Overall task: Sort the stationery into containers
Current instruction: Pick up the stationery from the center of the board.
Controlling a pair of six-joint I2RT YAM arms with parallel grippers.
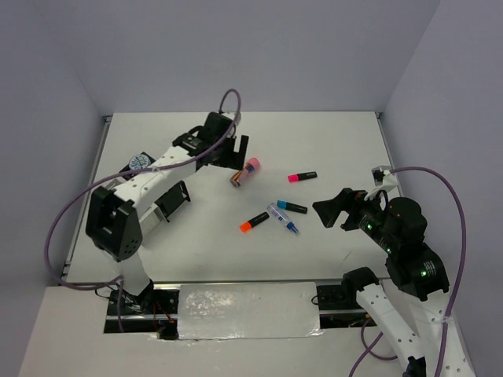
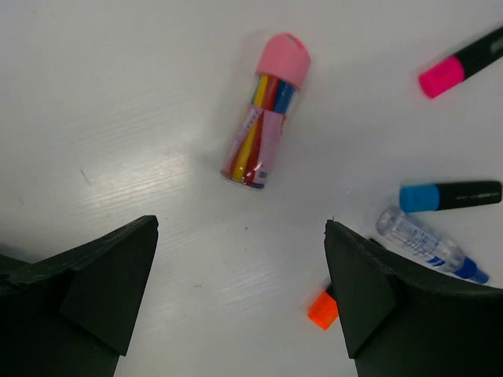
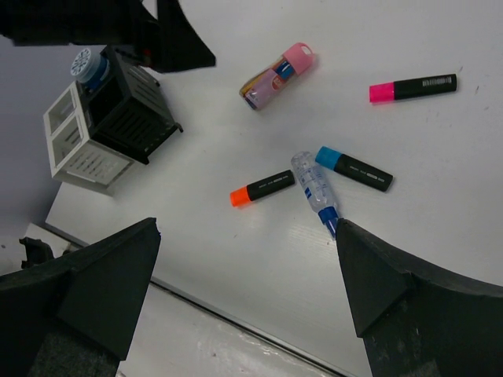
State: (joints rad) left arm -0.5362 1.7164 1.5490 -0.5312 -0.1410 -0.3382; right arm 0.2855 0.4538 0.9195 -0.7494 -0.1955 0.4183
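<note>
A pink-capped clear cylinder of coloured pens (image 1: 246, 173) lies mid-table. My left gripper (image 1: 234, 155) is open and empty just above and behind it; in the left wrist view the cylinder (image 2: 266, 133) lies ahead of the open gripper (image 2: 240, 302). A pink-capped marker (image 1: 302, 177), a blue-capped marker (image 1: 291, 207), an orange-capped marker (image 1: 254, 222) and a clear glue pen (image 1: 284, 219) lie to the right. My right gripper (image 1: 334, 210) is open and empty, to the right of them. The organizer (image 3: 130, 114) holds a blue-white roll (image 3: 86, 63).
The organizer (image 1: 174, 198) stands at the left, partly hidden under the left arm, with its white-grey part (image 3: 78, 149) towards the near edge. The roll (image 1: 140, 162) shows beside the arm. The table's front edge (image 3: 236, 314) runs below the right gripper (image 3: 247, 306).
</note>
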